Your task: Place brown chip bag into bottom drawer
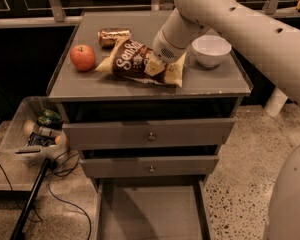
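The bag (131, 59), just right of the apple (83, 57), is pinched near its middle by the gripper (154, 67). The bottom drawer (150, 216) is seen pulled open, well below the apple.

Tool (155, 68) @ brown chip bag (129, 60)

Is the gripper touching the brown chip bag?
Touching. The camera view shows the gripper resting on the brown chip bag, right of its middle, no gap between.
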`<state>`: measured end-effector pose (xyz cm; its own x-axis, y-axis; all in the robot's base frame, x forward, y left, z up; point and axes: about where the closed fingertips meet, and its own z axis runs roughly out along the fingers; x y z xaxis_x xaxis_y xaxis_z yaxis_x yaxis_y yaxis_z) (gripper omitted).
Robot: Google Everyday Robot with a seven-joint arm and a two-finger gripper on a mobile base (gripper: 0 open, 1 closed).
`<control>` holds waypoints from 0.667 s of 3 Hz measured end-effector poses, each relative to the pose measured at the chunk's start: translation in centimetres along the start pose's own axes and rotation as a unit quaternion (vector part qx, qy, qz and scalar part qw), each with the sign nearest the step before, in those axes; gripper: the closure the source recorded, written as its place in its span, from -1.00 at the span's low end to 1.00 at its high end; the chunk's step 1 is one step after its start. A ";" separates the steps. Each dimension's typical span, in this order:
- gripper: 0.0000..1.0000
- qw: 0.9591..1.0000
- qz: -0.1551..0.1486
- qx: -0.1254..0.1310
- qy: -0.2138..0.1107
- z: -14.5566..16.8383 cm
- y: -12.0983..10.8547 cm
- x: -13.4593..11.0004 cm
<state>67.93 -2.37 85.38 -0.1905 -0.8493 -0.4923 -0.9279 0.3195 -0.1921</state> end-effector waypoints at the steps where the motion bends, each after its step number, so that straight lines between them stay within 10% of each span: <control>1: 1.00 1.000 0.000 0.000 0.000 0.0 0.0 0.0; 2: 1.00 1.000 -0.005 -0.006 -0.006 -0.5 0.5 0.2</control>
<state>67.31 -2.58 85.62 -0.1768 -0.8473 -0.5009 -0.9335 0.3056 -0.1875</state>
